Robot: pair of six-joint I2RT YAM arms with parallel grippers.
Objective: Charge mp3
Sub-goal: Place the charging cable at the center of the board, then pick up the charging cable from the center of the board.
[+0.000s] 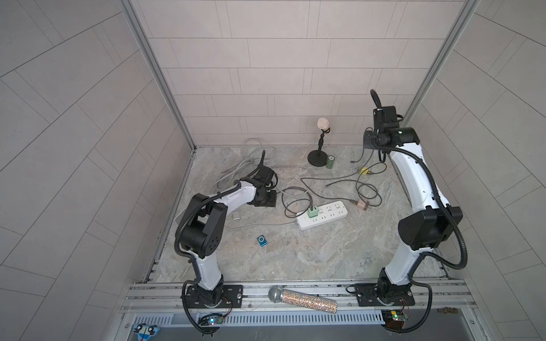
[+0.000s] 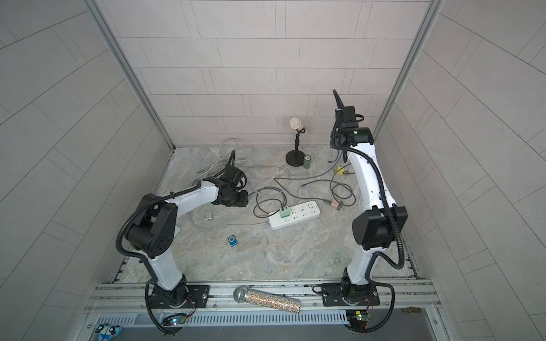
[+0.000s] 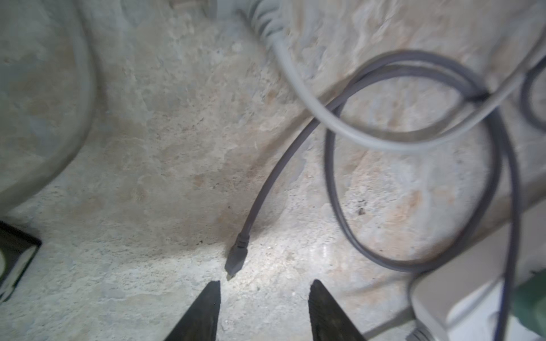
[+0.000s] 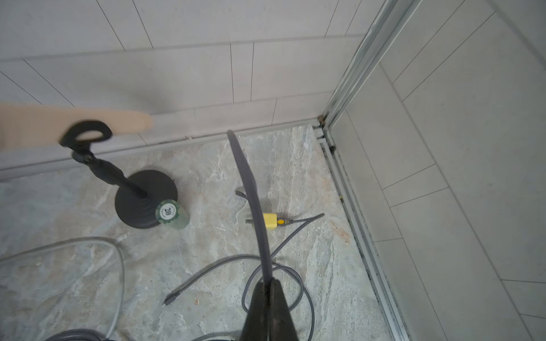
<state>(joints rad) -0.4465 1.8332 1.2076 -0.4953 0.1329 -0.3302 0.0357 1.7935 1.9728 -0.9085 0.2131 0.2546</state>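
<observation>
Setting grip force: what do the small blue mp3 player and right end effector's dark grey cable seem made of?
The small blue mp3 player: metal or plastic, satin; too small to tell. The dark grey cable: matte rubbery jacket, curving smoothly.

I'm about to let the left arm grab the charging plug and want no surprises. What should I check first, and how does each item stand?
1. Left gripper fingers apart, nothing between: ok.
2. Plug centred between them: not ok, it lies ahead, nearer one finger.
3. Green charger seated in power strip: ok.
4. Mp3 player lying free of cables: ok.
5. Right gripper shut on grey cable: ok.
6. Whether that cable ends in this plug: cannot tell.
</observation>
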